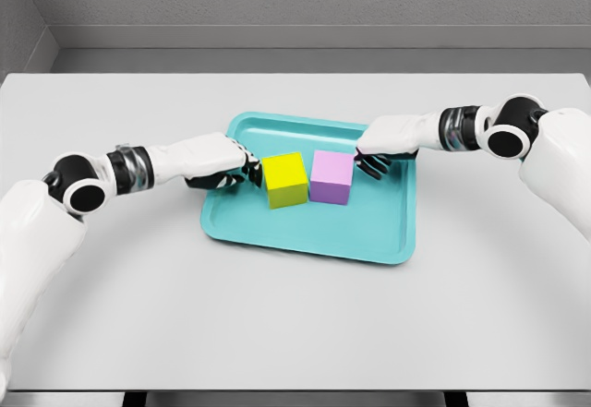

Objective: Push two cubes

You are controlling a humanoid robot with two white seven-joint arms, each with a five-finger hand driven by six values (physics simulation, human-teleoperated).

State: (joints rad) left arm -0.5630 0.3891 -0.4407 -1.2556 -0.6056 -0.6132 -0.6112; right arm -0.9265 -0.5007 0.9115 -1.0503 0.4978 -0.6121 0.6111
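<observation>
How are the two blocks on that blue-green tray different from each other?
The yellow cube sits to the left, by the left hand; the pink cube sits to the right, by the right hand. The yellow cube looks turned slightly compared with the pink one. Both look alike in size and rest side by side on the teal tray.

— What are the arms like, either side of the teal tray (388, 241)?

— Smooth white shells, rounded and bulky. Each has a black ball joint with a white centre, then a ringed grey-and-black wrist.

— And the hands?

— The left hand (222, 165) and right hand (386, 141) have white backs and dark fingers.
</observation>
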